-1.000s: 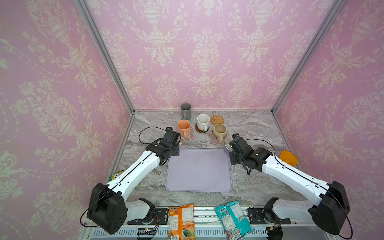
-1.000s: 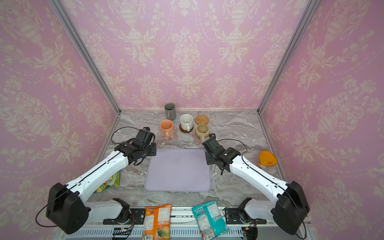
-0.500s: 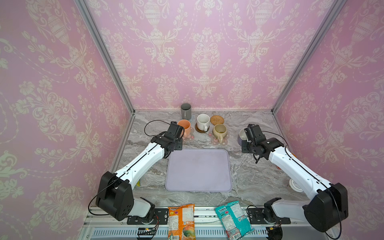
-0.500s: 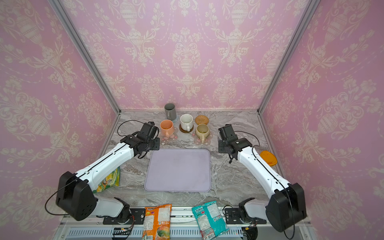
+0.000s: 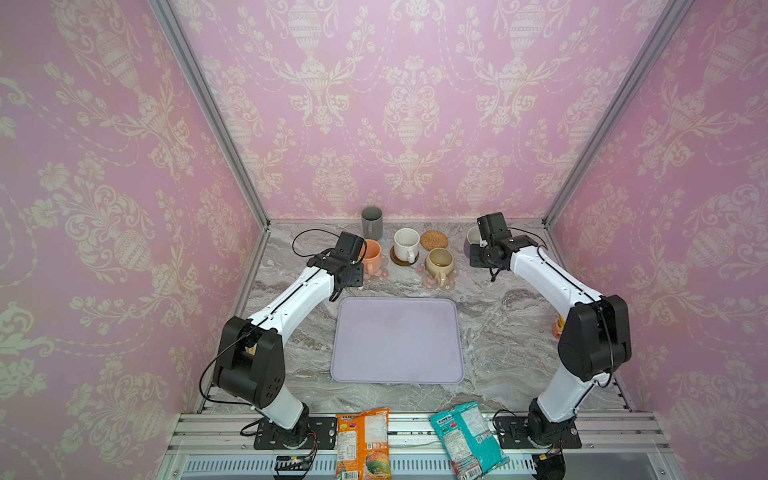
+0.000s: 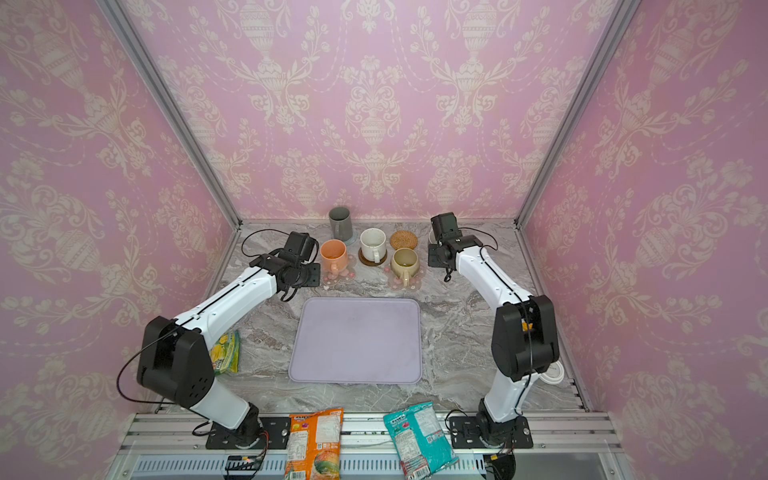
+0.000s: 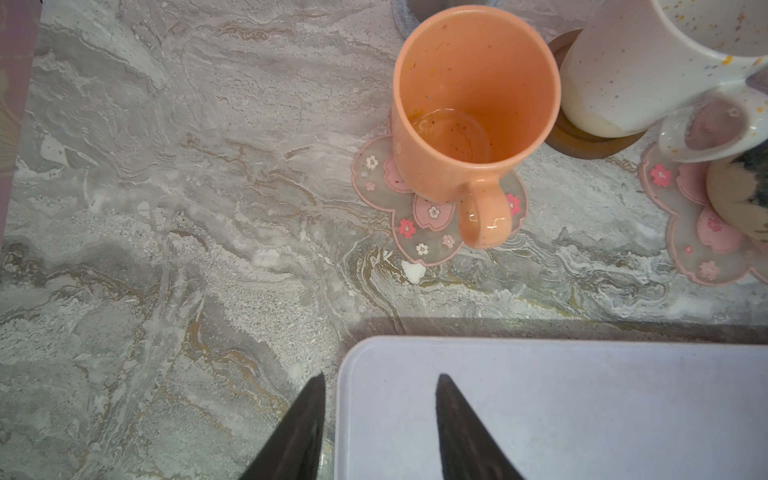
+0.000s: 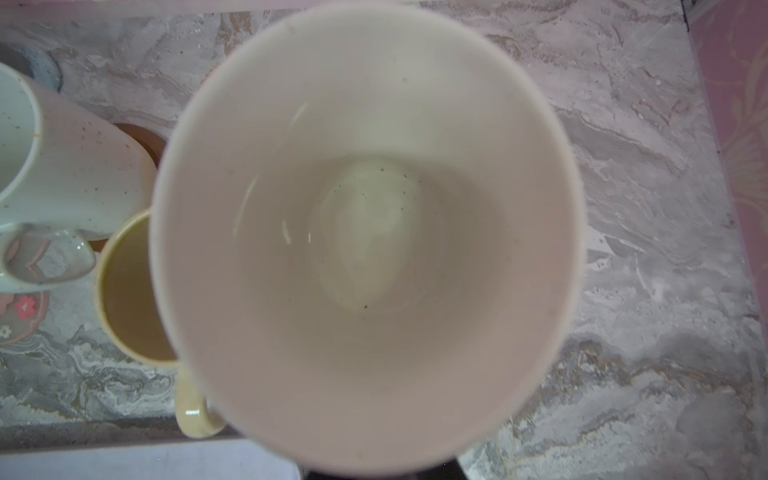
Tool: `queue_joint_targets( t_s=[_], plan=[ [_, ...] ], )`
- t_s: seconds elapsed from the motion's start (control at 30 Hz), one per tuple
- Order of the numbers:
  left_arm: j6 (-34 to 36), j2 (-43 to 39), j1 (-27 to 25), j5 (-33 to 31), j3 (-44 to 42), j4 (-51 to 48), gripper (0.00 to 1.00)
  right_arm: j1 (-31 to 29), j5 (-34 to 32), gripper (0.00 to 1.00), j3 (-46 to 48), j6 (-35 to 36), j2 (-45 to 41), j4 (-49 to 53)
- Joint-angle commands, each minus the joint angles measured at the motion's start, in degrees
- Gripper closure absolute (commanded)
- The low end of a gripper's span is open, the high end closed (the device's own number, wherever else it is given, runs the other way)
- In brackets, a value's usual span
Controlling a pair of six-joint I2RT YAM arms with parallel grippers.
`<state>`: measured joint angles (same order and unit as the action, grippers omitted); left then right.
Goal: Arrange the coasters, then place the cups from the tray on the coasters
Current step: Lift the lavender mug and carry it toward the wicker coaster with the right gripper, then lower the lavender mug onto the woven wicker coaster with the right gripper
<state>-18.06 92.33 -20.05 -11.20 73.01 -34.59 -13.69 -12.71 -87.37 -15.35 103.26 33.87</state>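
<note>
Lavender cup (image 8: 365,232) hangs clamped in your right hand (image 5: 477,252), just right of the bare rattan coaster (image 5: 434,240), likely its target. Left hand (image 7: 380,384), jaws apart and empty, waits nearer you than that coaster, over the tray (image 5: 397,365) corner.

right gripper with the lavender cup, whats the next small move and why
Likely carry the lavender cup sideways, toward the left of the top views, until it hangs over the rattan coaster. The right gripper holds the cup just right of that coaster, which is the only bare one; the tray is already empty.
</note>
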Motion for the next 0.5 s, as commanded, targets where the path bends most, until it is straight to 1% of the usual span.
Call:
queue_joint_targets(
  t_s=[0.0, 0.3, 0.47],
  plan=[
    [1.8, 2.3, 1.4, 1.7, 2.4, 0.4, 0.54, 0.3, 0.3, 1.00, -7.9, 1.2, 4.4, -3.5],
    [2.7, 7.8, 2.8, 3.6, 7.3, 2.5, 0.55, 0.3, 2.4, 1.00, -25.4, 2.5, 19.3, -2.7],
    [2.4, 11.2, 2.9, 6.1, 9.6, 3.7, 0.55, 0.4, 5.0, 1.00, -31.1, 2.6, 25.0, -3.7]
  ],
)
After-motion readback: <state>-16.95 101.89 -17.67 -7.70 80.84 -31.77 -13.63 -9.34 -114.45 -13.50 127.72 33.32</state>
